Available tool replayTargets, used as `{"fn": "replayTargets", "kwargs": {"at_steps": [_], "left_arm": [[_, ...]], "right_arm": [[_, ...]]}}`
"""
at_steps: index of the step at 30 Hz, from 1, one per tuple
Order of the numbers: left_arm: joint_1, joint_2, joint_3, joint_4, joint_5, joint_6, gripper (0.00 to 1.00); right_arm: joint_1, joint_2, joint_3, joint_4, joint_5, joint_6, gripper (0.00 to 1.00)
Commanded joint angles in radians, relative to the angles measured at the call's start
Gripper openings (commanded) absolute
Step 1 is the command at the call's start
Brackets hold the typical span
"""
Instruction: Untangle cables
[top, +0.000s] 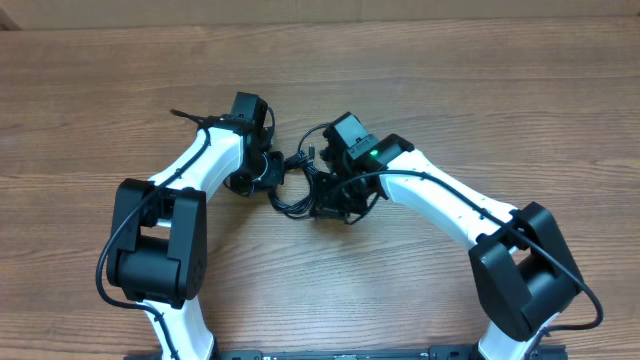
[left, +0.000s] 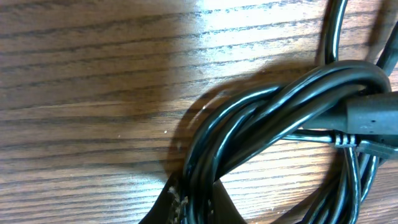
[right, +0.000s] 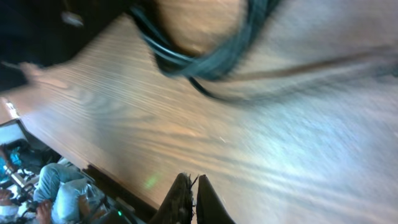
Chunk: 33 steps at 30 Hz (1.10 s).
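Observation:
The cables lie as a tangle of thin black cords on the wooden table between my two arms. In the left wrist view they form a knotted loop with a thick plug end at the right. My left gripper is shut on a bundle of these cords at the bottom edge, and in the overhead view it sits at the tangle's left side. My right gripper is shut with nothing seen between its fingers. The cords hang blurred at the top of that view. Overhead, the right gripper is at the tangle's right side.
The wooden table stretches all around the tangle. Both white arms converge at the middle. The table's near edge and a seated person show at the lower left of the right wrist view.

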Motion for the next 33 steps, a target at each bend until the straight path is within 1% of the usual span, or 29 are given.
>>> {"fn": "replayTargets", "kwargs": {"at_steps": [1,2,3,4,5,6,7,10,11,13,19,23,27,29,30,33], "left_arm": [[-0.006,-0.007,-0.010,0.013,-0.032,0.002,0.06],[-0.006,-0.007,-0.010,0.013,-0.032,0.002,0.06],[-0.006,-0.007,-0.010,0.013,-0.032,0.002,0.06],[-0.007,-0.007,-0.010,0.013,-0.032,0.002,0.06],[-0.006,-0.007,-0.010,0.013,-0.032,0.002,0.06],[-0.006,-0.007,-0.010,0.013,-0.032,0.002,0.07],[-0.006,-0.007,-0.010,0.013,-0.032,0.002,0.07],[-0.007,-0.007,-0.010,0.014,-0.032,0.002,0.07],[-0.007,-0.007,-0.010,0.014,-0.031,0.002,0.08],[-0.007,-0.007,-0.010,0.016,-0.031,0.002,0.07],[-0.007,-0.007,-0.010,0.016,-0.028,0.005,0.04],[-0.007,-0.007,-0.010,0.015,-0.029,0.005,0.04],[-0.007,-0.007,-0.010,0.016,-0.028,0.005,0.04],[-0.007,-0.007,-0.010,0.016,-0.028,0.005,0.04],[-0.007,-0.007,-0.010,0.016,-0.028,0.005,0.04],[-0.007,-0.007,-0.010,0.016,-0.028,0.005,0.04]], "right_arm": [[-0.004,-0.023,0.016,-0.039,0.056,0.079,0.04],[0.001,-0.023,0.014,-0.065,0.094,0.164,0.04],[0.005,-0.023,0.010,-0.078,0.113,0.221,0.10],[0.010,-0.023,0.009,-0.090,0.128,0.262,0.14],[0.012,-0.023,0.009,-0.094,0.144,0.277,0.15],[0.016,-0.023,0.008,-0.092,0.165,0.275,0.17],[0.020,-0.023,0.009,-0.085,0.193,0.274,0.21],[0.030,-0.023,0.009,-0.034,0.233,0.190,0.36],[0.032,-0.023,0.009,-0.013,0.241,0.167,0.39],[0.035,-0.023,0.009,0.028,0.268,0.147,0.43],[0.064,-0.015,0.008,0.177,0.470,0.142,0.43],[0.083,-0.013,0.003,0.242,0.496,0.115,0.41],[0.102,-0.013,-0.009,0.261,0.575,0.111,0.41],[0.111,-0.012,-0.023,0.281,0.584,0.093,0.41],[0.115,-0.011,-0.030,0.291,0.584,0.094,0.39],[0.129,-0.011,-0.058,0.334,0.584,0.094,0.37]]}}
